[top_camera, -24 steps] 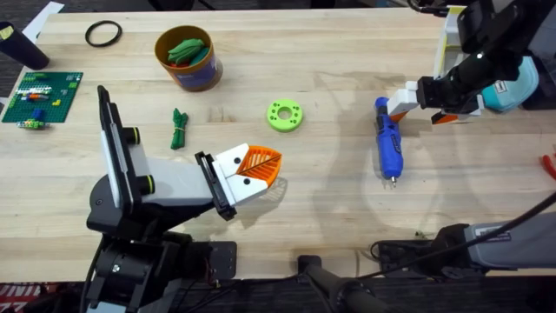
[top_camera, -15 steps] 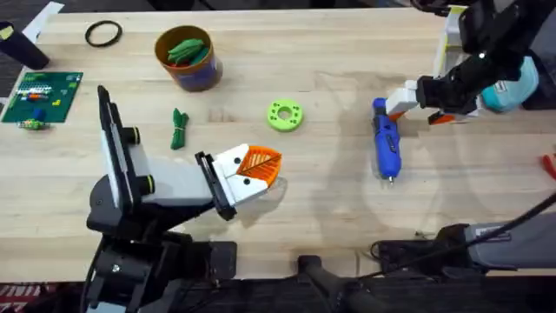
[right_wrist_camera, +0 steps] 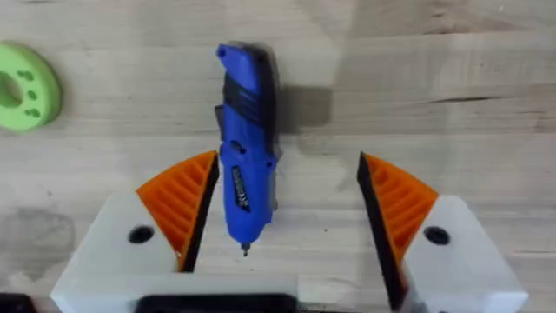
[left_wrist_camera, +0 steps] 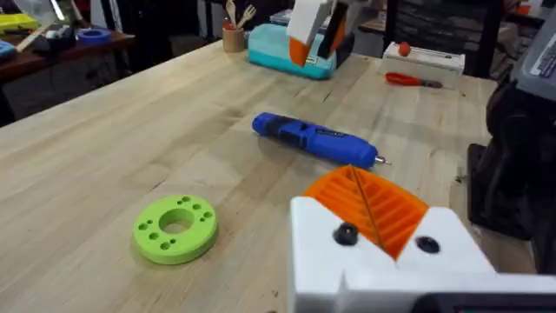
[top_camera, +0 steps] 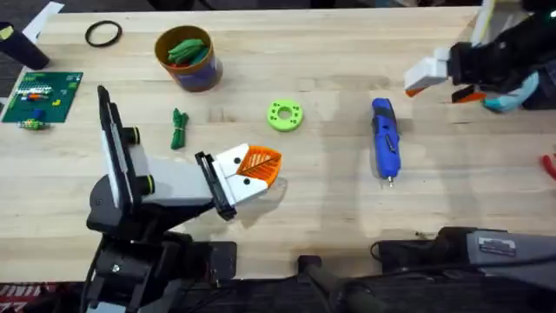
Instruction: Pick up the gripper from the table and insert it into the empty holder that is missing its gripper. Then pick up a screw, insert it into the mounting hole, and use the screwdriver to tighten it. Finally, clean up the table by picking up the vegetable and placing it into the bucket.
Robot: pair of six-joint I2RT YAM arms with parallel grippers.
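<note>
Fingers of right gripper [right_wrist_camera: 287, 217] spread, empty, above screwdriver [top_camera: 386, 149] | screwdriver flat on table [top_camera: 330, 200], long axis far-to-near edge, bit toward near edge | left gripper [top_camera: 252, 169] fingers pressed together

The gripper [top_camera: 252, 169], a white wedge with an orange ribbed fin tip and two dark dots, sits seated at the black collar end of the holder [top_camera: 148, 187], its tip pointing toward the middle of the bench [top_camera: 330, 209]. The holder stands at the bench's near left, black base below, white-grey link lying nearly level, black plate upright behind. The screwdriver [top_camera: 386, 149], blue and pen-shaped, lies flat right of centre, well apart from the holder, its metal bit toward the near edge. The vegetable [top_camera: 179, 128], a slender dark-green bundle pinched in the middle, lies just beyond the holder. The bucket [top_camera: 189, 59], orange-tan with a dark blue band, stands upright near the far edge, green pieces inside.
</note>
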